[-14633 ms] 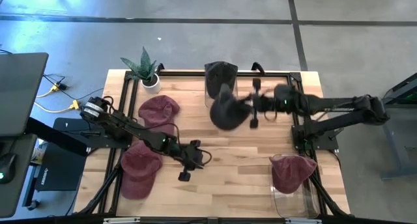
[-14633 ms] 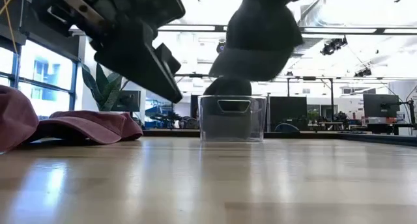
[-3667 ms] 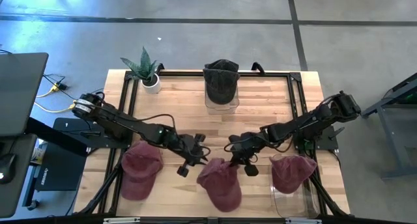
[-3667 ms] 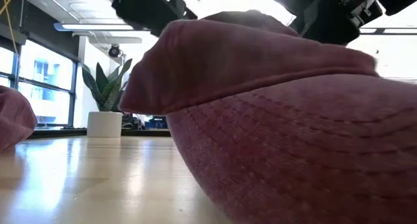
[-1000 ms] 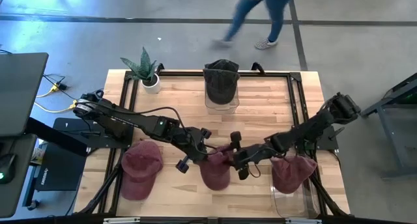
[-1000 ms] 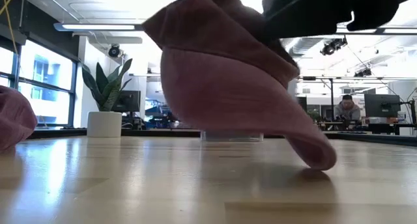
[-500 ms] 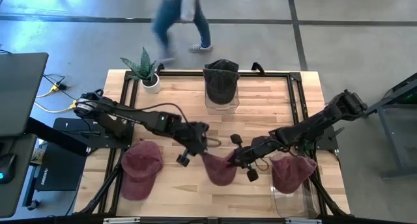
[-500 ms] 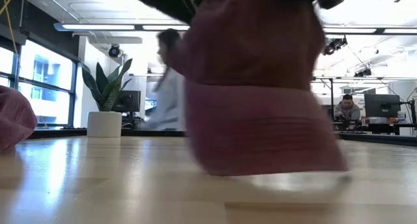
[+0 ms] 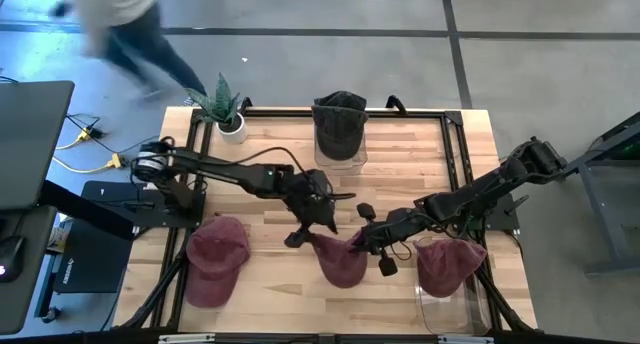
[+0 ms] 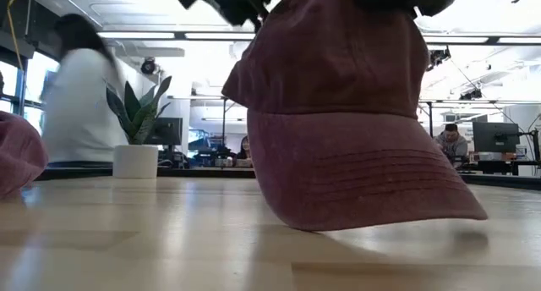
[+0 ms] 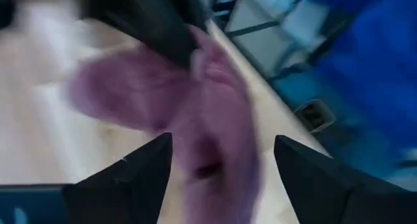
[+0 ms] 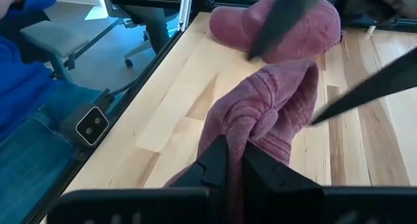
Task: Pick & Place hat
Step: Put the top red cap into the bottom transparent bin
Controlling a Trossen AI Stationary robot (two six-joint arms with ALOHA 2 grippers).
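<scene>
right end effector [image 9: 366,242] pinches the maroon hat [image 9: 338,259]; left end effector [image 9: 318,227] spread apart just above it.

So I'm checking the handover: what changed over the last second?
The left gripper let go of the maroon hat and opened; the right gripper shut on it. A person walked leftward past the table. The black hat and other maroon hats stayed put.

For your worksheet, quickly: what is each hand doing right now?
Left hand: open, beside the red hat, not holding it.
Right hand: closed on the red hat.
</scene>
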